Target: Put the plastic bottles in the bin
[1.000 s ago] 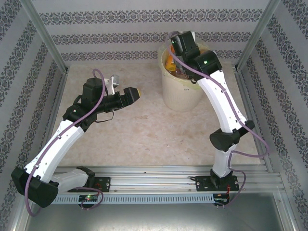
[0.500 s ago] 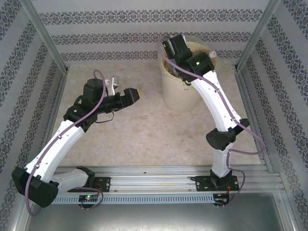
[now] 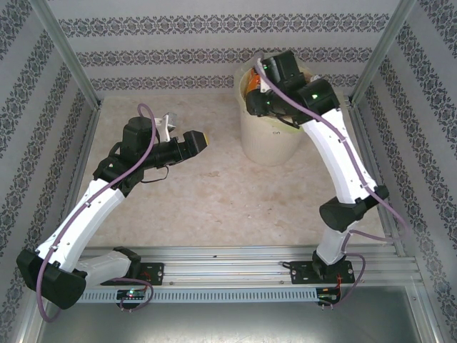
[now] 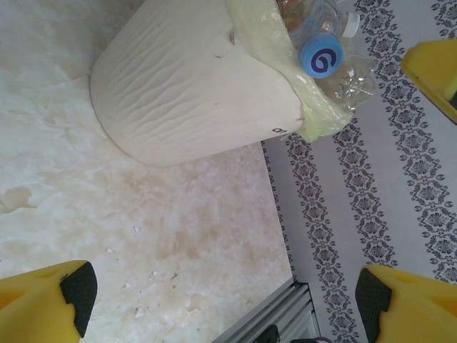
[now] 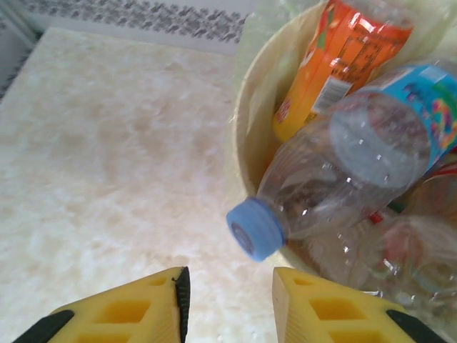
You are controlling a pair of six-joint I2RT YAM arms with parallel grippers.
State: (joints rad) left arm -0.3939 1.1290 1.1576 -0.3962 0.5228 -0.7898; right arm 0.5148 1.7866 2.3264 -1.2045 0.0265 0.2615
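Observation:
The bin [image 3: 270, 139] is a cream-white bucket with a pale yellow-green liner, standing at the back of the table. Plastic bottles are piled in it to the rim. One clear bottle with a blue cap [image 5: 335, 171] leans out over the rim, and an orange-labelled bottle [image 5: 325, 68] stands behind it. My right gripper [image 5: 228, 286] hangs at the bin's left rim [image 5: 246, 136], just below that cap, open a little with nothing between its fingers. My left gripper [image 4: 225, 286] is wide open and empty over the table, well left of the bin [image 4: 186, 86], where the blue-capped bottle [image 4: 321, 57] pokes out.
Patterned walls close the table in on three sides. A metal rail [image 3: 235, 261] runs along the near edge, and a slanted post [image 3: 375, 53] stands just right of the bin. Bare marble-like table [image 3: 207, 193] lies between the two arms.
The right wrist has swung about over the bin and now sits lower at its left rim. The left arm has not moved.

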